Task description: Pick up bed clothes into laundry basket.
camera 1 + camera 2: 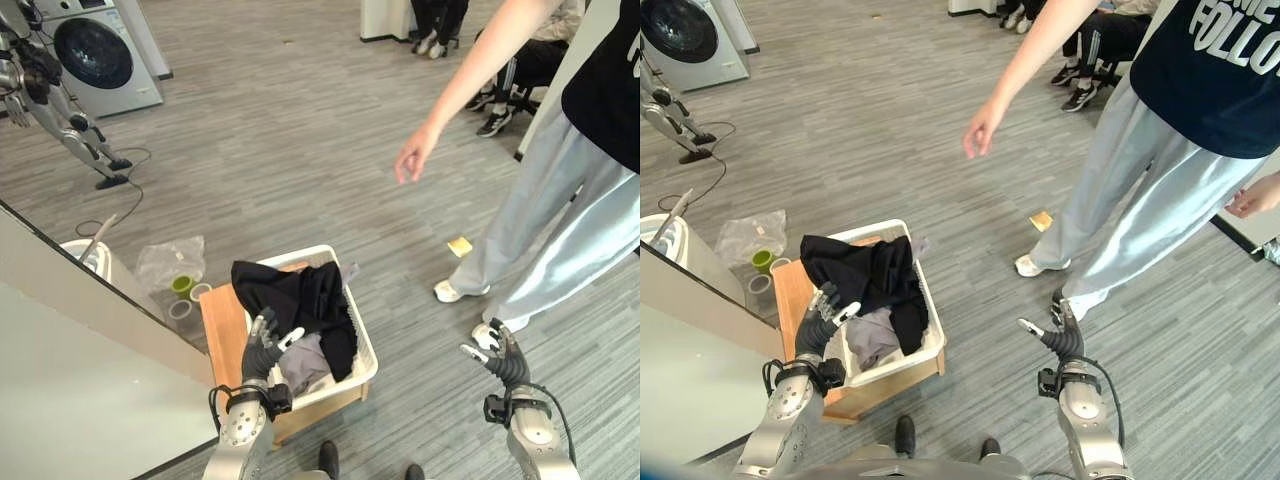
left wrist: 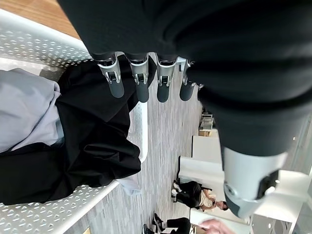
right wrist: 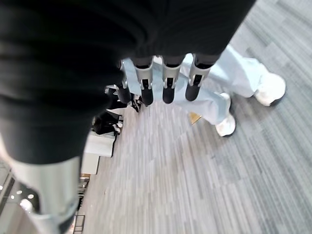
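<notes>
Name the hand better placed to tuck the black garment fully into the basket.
Left. The left hand hovers open at the laundry basket, beside the black garment draped over its rim; the right hand hangs open over bare floor.

left hand (image 2: 146, 83) hangs, fingers straight, over black garment (image 2: 92, 146) and grey cloth (image 2: 24, 112) in white basket (image 2: 44, 48).

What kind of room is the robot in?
Probably a test lab or office, not a home: a washing machine stands on open grey floor, people sit in chairs, and a person stands watching.
</notes>
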Tool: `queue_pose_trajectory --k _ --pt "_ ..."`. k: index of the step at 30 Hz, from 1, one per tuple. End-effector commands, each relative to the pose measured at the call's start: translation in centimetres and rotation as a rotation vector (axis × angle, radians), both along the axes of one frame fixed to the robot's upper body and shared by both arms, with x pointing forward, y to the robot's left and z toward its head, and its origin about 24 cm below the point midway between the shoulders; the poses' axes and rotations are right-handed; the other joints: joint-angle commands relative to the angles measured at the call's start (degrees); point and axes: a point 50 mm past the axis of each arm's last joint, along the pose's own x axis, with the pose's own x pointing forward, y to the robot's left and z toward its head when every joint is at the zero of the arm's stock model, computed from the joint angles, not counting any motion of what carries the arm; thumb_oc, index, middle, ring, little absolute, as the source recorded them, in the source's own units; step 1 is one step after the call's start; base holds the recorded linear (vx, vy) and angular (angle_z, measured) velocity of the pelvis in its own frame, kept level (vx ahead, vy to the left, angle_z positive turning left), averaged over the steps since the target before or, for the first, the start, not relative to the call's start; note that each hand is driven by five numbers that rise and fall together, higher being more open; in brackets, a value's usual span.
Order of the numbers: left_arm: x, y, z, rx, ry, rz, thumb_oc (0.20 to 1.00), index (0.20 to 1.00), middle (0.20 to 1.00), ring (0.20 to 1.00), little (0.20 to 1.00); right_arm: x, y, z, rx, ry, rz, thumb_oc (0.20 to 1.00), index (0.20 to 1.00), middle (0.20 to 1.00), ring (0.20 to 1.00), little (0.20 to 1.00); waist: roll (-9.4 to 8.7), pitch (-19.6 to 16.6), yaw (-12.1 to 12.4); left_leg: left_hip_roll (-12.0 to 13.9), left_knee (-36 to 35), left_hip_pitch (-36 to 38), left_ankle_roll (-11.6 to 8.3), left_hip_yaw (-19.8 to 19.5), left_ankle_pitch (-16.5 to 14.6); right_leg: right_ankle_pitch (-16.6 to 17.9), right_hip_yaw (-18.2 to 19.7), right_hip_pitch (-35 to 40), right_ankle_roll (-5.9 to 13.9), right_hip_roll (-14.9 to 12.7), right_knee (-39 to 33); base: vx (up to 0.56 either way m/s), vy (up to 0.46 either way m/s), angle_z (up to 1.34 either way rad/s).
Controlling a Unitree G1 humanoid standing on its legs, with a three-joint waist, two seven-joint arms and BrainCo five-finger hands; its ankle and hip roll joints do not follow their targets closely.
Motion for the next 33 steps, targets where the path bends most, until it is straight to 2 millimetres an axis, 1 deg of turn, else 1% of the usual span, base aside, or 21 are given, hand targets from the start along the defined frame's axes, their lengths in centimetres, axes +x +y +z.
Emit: queue_pose_trajectory --k 1,2,4,6,8,9,10,13,15,16,18,23,24,25,26,27,28,30,31,32,33 --pt "1.1 1.3 4.4 0.0 -0.25 0.048 1.0 1.0 1.0 1.0 1.0 1.2 -0.4 4.2 -0.03 -0.21 0.016 1.0 1.0 1.0 1.0 1.0 1.59 -1.9 0.3 4.7 0.8 3.4 -3.3 3.6 -3.7 -2.3 -2.1 -0.6 2.7 -2.2 1.5 0.0 0.0 0.0" --pt "0.9 1.3 4.6 0.018 -0.265 0.035 1.0 1.0 1.0 1.0 1.0 1.0 -0.5 4.6 -0.058 -0.232 0.038 1.0 1.0 1.0 1.0 1.0 1.55 -1.9 0.2 4.6 0.8 3.3 -3.26 3.6 -3.8 -2.4 -2.0 -0.7 2.7 -2.2 1.6 0.0 0.0 0.0" --pt "0.8 1.1 3.8 0.034 -0.226 0.021 1.0 1.0 1.0 1.0 1.0 1.0 -0.5 4.6 -0.118 -0.223 0.06 1.0 1.0 1.0 1.0 1.0 1.47 -2.0 0.3 4.6 0.8 3.3 -3.19 3.6 -3.9 -2.5 -2.3 -0.6 2.69 -2.2 1.6 0.0 0.0 0.0" --pt "1.1 0.8 2.6 0.02 -0.165 0.018 1.0 1.0 1.0 1.0 1.0 1.3 -0.5 3.6 -0.146 -0.17 0.055 1.0 1.0 1.0 1.0 1.0 1.37 -2.0 0.3 4.6 0.8 3.4 -3.09 3.7 -4.0 -2.4 -2.3 -0.6 2.68 -2.2 1.6 0.0 0.0 0.0" --pt "1.1 0.6 2.2 0.003 -0.144 0.014 1.0 1.0 1.0 1.0 1.0 1.4 -0.5 3.4 -0.15 -0.152 0.056 1.0 1.0 1.0 1.0 1.0 1.3 -1.9 0.3 4.6 0.8 3.4 -3.0 3.7 -4.0 -2.4 -2.3 -0.5 2.7 -2.2 1.5 0.0 0.0 0.0" --pt "0.5 0.7 1.2 -0.057 -0.078 -0.004 1.0 1.0 1.0 1.0 1.0 1.4 -0.2 3.1 -0.142 -0.113 0.088 1.0 1.0 1.0 1.0 1.0 1.36 -1.6 0.4 4.6 0.8 3.4 -2.77 3.6 -3.9 -2.3 -2.1 -0.8 2.72 -2.2 1.7 0.0 0.0 0.0" --pt "0.5 0.7 1.2 -0.057 -0.078 -0.003 1.0 1.0 1.0 1.0 1.0 1.4 -0.2 3.0 -0.141 -0.113 0.088 1.0 1.0 1.0 1.0 1.0 1.34 -1.6 0.3 4.6 0.8 3.4 -2.77 3.6 -3.9 -2.3 -2.1 -0.8 2.72 -2.2 1.7 0.0 0.0 0.0" --pt "0.0 1.2 2.2 -0.025 -0.125 -0.011 1.0 1.0 1.0 1.0 1.0 1.2 0.0 4.2 -0.118 -0.171 0.105 1.0 1.0 1.0 1.0 1.0 1.29 -1.6 0.4 4.4 0.8 3.5 -2.79 3.6 -4.2 -2.4 -2.0 -0.8 2.74 -2.2 1.6 0.0 0.0 0.0" --pt "0.1 1.2 2.2 -0.018 -0.124 -0.014 1.0 1.0 1.0 1.0 1.0 1.3 0.1 4.1 -0.113 -0.172 0.107 1.0 1.0 1.0 1.0 1.0 1.25 -1.6 0.5 4.5 0.8 3.6 -2.77 3.6 -4.2 -2.4 -2.0 -0.7 2.72 -2.2 1.6 0.0 0.0 0.0" --pt "0.2 0.9 1.6 -0.031 -0.095 -0.01 1.0 1.0 1.0 1.0 1.0 1.4 0.6 3.4 -0.117 -0.142 0.122 1.0 1.0 1.0 1.0 1.0 1.25 -1.6 0.6 4.4 0.8 3.6 -2.75 3.6 -4.2 -2.4 -2.2 -0.5 2.66 -2.2 1.5 0.0 0.0 0.0" --pt "0.2 0.8 1.3 -0.055 -0.083 -0.002 1.0 1.0 1.0 1.0 1.0 1.5 0.7 3.2 -0.108 -0.129 0.12 1.0 1.0 1.0 1.0 1.0 1.17 -1.4 0.7 4.4 0.8 3.4 -2.69 3.5 -4.1 -2.4 -2.2 -0.6 2.65 -2.2 1.5 0.0 0.0 0.0" --pt "-0.1 0.7 1.0 -0.071 -0.068 0.005 1.0 1.0 1.0 1.0 1.0 1.5 1.0 3.3 -0.088 -0.134 0.126 1.0 1.0 1.0 1.0 1.0 1.11 -0.9 0.9 4.4 0.8 3.0 -2.57 3.2 -3.8 -2.5 -2.3 -1.3 2.71 -2.3 2.2 0.0 0.0 0.0" --pt "0.0 0.7 1.1 -0.072 -0.07 0.006 1.0 1.0 1.0 1.0 1.0 1.6 1.1 3.3 -0.091 -0.137 0.129 1.0 1.0 1.0 1.0 1.0 1.04 -0.7 1.0 4.3 0.8 2.6 -2.51 3.0 -3.6 -2.9 -2.4 -1.8 2.64 -2.3 3.2 -0.06 0.016 0.0" --pt "0.1 0.8 1.2 -0.068 -0.075 0.01 1.0 1.0 1.0 1.0 1.0 1.8 1.3 3.5 -0.109 -0.147 0.142 1.0 1.0 1.0 1.0 1.0 1.06 0.1 1.3 4.3 0.8 1.9 -2.1 2.7 -3.5 -3.7 -2.5 -4.4 2.48 -2.4 8.2 -0.12 0.031 0.0" --pt "0.3 1.0 1.4 -0.061 -0.085 0.014 1.0 1.0 1.0 1.0 1.0 2.0 1.6 3.7 -0.125 -0.154 0.155 1.0 1.0 1.0 1.0 1.0 1.37 1.0 1.3 4.5 0.8 1.5 -1.7 2.5 -3.4 -4.2 -2.6 -7.7 2.75 -2.8 13.6 -0.14 0.033 0.02" --pt "0.4 1.1 1.5 -0.058 -0.09 0.02 1.0 1.0 1.0 1.0 1.0 2.2 1.7 3.9 -0.13 -0.159 0.162 1.0 1.0 1.0 1.0 1.0 1.63 1.7 1.3 4.7 0.8 1.4 -1.57 2.1 -3.3 -4.3 -2.4 -9.3 3.2 -2.8 16.9 -0.12 0.025 -0.01" --pt "0.5 1.1 1.7 -0.057 -0.095 0.026 1.0 1.0 1.0 1.0 1.0 2.4 1.8 4.0 -0.133 -0.167 0.165 1.0 1.0 1.0 1.0 1.0 1.86 2.3 1.2 4.8 0.8 1.1 -1.49 1.5 -2.9 -4.5 -1.8 -11.5 3.84 -2.7 21.1 -0.12 0.0 0.01" --pt "1.3 1.3 2.3 -0.048 -0.127 0.045 1.0 1.0 1.0 1.0 1.0 3.1 1.9 4.9 -0.131 -0.211 0.153 1.0 1.0 1.0 1.0 1.0 2.36 3.8 0.7 4.8 0.8 -0.3 -1.34 -0.5 -1.6 -4.9 4.6 -15.8 4.81 0.5 27.7 -0.16 -0.033 0.11" --pt "1.6 1.2 2.6 -0.045 -0.142 0.043 1.0 1.0 1.0 1.0 1.0 3.2 1.8 5.2 -0.135 -0.224 0.145 1.0 1.0 1.0 1.0 1.0 2.65 3.8 0.6 4.6 0.8 -1.3 -1.29 -1.4 -1.0 -5.8 8.3 -16.4 4.52 2.6 28.8 -0.16 -0.068 0.34" --pt "1.8 1.1 2.8 -0.045 -0.153 0.038 1.0 1.0 1.0 1.0 1.0 3.3 1.7 5.6 -0.134 -0.248 0.136 1.0 1.0 1.0 1.0 1.0 3.01 3.8 0.4 4.5 0.8 -2.3 -1.19 -2.7 -0.4 -6.7 12.9 -16.7 3.82 4.5 29.9 -0.14 -0.094 0.82" --pt "1.9 1.2 3.1 -0.04 -0.167 0.036 1.0 1.0 1.0 1.0 1.0 3.3 1.6 6.0 -0.147 -0.265 0.137 1.0 1.0 1.0 1.0 1.0 3.53 3.6 0.5 4.6 0.8 -3.1 -1.2 -3.8 0.0 -6.7 16.4 -16.7 2.92 5.5 30.6 -0.12 -0.168 1.05"
